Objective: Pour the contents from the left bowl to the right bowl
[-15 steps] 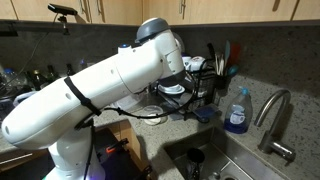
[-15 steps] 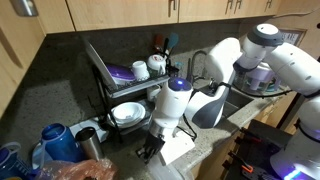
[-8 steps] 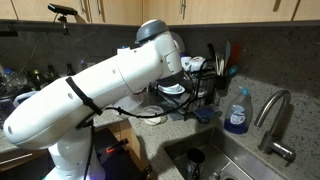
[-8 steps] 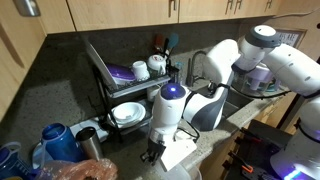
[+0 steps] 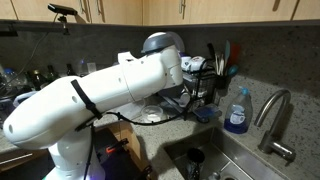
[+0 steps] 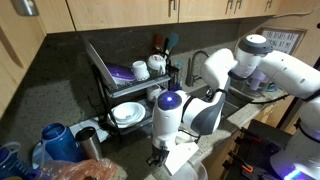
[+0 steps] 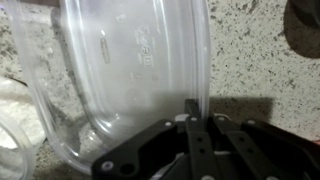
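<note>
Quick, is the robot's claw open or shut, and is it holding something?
Gripper: shut, pinching the rim of the clear bowl.

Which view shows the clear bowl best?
Wrist view: the clear bowl fills most of the frame, with the gripper shut on its rim. In the first exterior view the arm blocks it, but in the second the bowl can be made out below the gripper.
</note>
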